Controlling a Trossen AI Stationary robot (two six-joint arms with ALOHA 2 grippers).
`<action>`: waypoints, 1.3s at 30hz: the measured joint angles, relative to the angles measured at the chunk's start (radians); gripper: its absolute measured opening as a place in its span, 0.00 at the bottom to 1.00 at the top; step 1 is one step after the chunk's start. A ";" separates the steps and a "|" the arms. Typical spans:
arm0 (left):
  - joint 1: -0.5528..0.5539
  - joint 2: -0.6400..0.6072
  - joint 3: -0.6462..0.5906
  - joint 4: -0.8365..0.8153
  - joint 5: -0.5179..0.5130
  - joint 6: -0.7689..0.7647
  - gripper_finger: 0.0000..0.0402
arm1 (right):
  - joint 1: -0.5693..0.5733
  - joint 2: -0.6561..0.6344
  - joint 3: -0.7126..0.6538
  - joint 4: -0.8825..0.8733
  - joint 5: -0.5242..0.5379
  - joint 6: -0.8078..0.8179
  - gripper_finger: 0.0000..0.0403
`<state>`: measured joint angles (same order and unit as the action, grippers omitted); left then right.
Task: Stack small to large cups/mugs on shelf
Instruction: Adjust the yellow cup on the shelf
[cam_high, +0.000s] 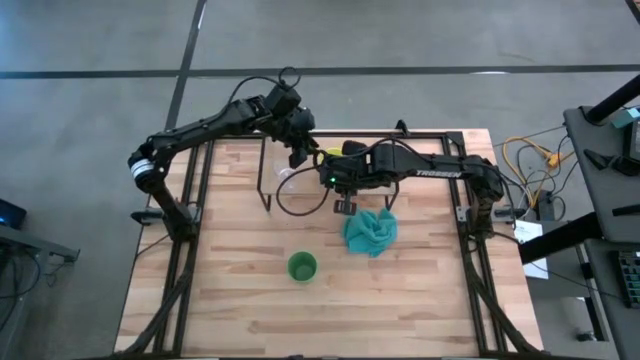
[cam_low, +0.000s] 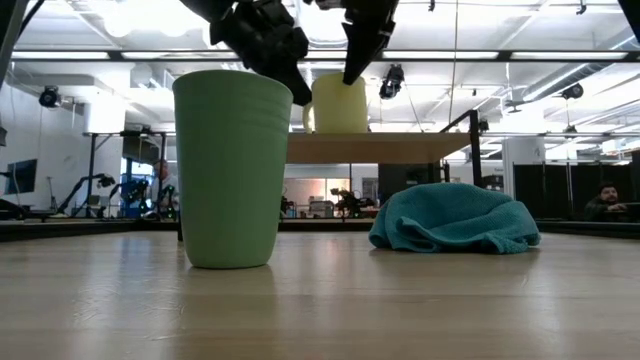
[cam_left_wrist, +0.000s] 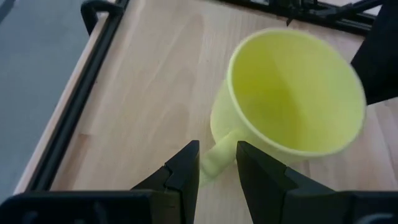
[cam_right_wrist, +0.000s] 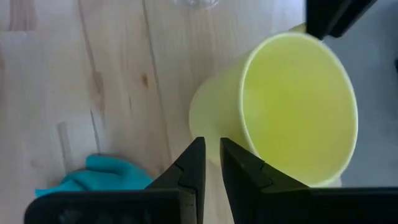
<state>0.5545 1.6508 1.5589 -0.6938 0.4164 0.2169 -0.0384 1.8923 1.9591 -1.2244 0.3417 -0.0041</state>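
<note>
I see my left tool (cam_left_wrist: 214, 163) spread around the yellow mug's (cam_left_wrist: 292, 93) handle on the shelf (cam_low: 380, 147); my right tool (cam_right_wrist: 211, 163) is shut by its outer wall.

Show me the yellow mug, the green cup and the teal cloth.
yellow mug (cam_left_wrist: 292, 93): left wrist view, inner wall.
green cup (cam_low: 232, 170): low view, outer side wall.
teal cloth (cam_high: 371, 232): high view, middle of the crumpled heap.

floor (cam_high: 420, 35): grey concrete, dark seams | ceiling (cam_low: 520, 40): white beams, bright strip lights | far room: tripods (cam_low: 90, 170), seated person (cam_low: 603, 200) | side desk (cam_high: 605, 150): cables
</note>
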 joint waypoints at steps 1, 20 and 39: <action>0.000 0.000 0.000 -0.007 0.000 0.000 0.23 | -0.004 0.000 0.000 0.009 0.000 -0.004 0.11; -0.013 -0.017 0.000 -0.006 0.023 0.000 0.23 | -0.027 0.000 0.000 0.023 -0.005 -0.006 0.11; -0.023 -0.039 -0.019 -0.029 0.034 0.004 0.23 | -0.025 0.000 0.000 0.005 0.002 0.004 0.11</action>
<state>0.5320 1.6119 1.5397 -0.7227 0.4503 0.2205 -0.0635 1.8923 1.9591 -1.2197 0.3437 -0.0002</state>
